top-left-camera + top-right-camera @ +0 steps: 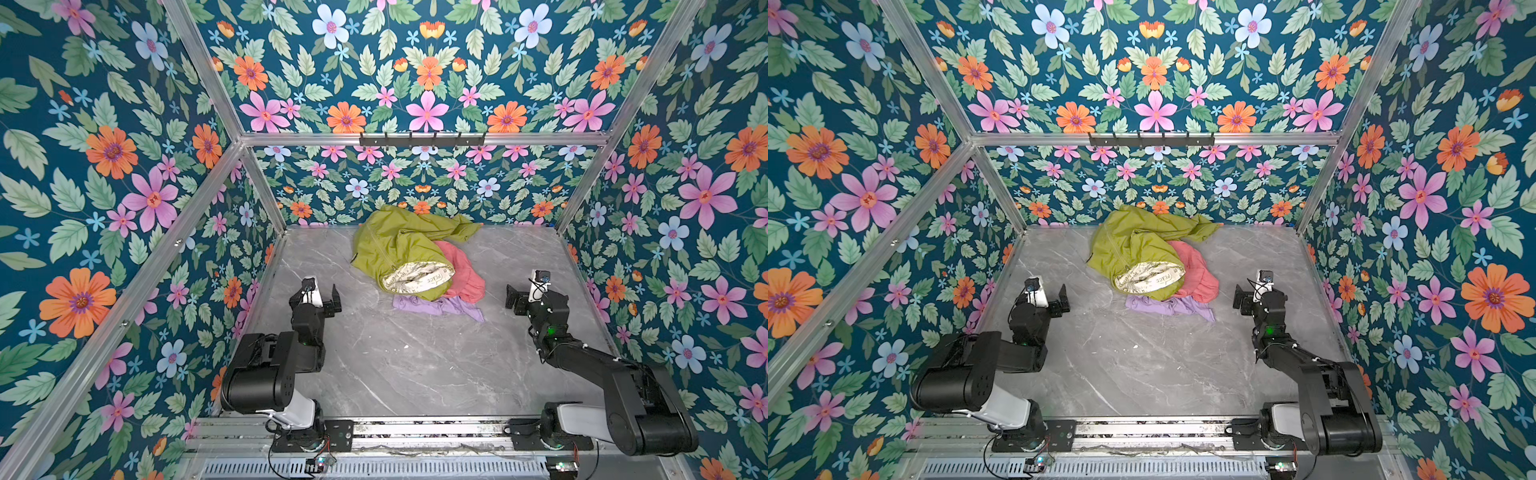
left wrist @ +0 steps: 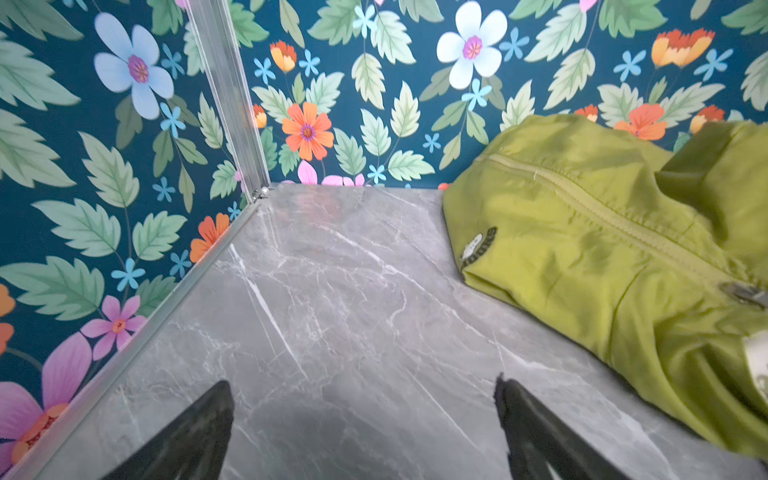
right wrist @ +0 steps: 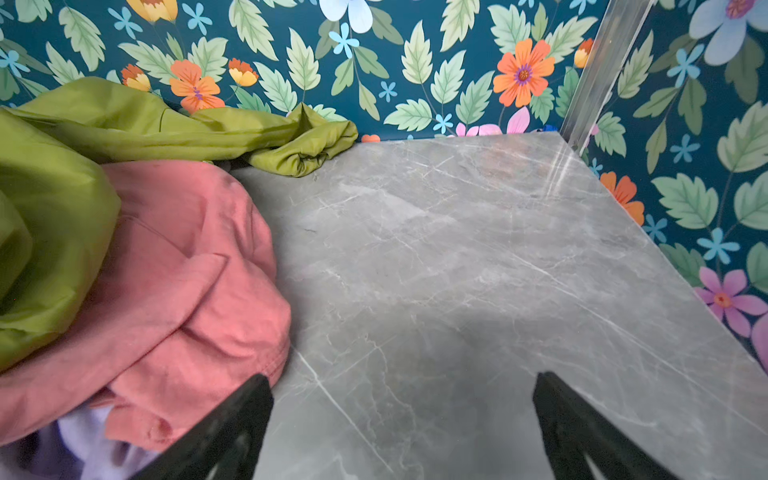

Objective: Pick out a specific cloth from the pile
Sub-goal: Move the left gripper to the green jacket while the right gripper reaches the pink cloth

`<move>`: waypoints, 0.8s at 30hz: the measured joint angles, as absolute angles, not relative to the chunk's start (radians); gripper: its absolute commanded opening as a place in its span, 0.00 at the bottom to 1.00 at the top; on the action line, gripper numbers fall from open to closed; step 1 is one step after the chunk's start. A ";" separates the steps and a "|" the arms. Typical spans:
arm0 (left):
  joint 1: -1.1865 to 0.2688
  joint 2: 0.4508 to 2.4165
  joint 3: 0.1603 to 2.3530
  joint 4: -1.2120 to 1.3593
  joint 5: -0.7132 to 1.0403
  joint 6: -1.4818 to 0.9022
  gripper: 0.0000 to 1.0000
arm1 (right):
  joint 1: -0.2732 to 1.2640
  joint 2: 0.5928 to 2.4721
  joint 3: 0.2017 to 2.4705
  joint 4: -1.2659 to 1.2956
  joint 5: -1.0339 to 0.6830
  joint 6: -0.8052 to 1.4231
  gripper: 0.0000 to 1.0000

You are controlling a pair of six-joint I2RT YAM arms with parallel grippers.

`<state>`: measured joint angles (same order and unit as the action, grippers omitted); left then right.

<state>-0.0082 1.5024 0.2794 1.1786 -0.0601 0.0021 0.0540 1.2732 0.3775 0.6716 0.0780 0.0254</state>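
The pile (image 1: pixel 415 257) lies at the back middle of the grey marble table in both top views. The cloth (image 1: pixel 467 276) (image 1: pixel 1200 272), salmon pink, lies on the pile's right side, partly under an olive-green jacket (image 1: pixel 390 243) (image 1: pixel 1127 245) whose cream printed lining shows. A lilac garment (image 1: pixel 440 306) pokes out at the pile's front. My left gripper (image 1: pixel 323 294) (image 2: pixel 363 382) stands open left of the pile, over bare table, with the jacket (image 2: pixel 582 232) beside it. My right gripper (image 1: pixel 523 293) (image 3: pixel 403 375) is open right of the pile, one finger close beside the cloth (image 3: pixel 178 270).
Floral walls with aluminium posts (image 1: pixel 266 195) close in the table (image 1: pixel 415 365) at the back and both sides. A black hook rail (image 1: pixel 422 139) hangs on the back wall above the pile. Bare marble stretches from the pile to the front rail (image 1: pixel 415 428).
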 measured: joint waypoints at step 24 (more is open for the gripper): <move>-0.196 1.543 0.870 0.268 -0.168 -0.249 1.00 | 0.110 1.359 0.828 -0.012 -0.009 0.337 0.99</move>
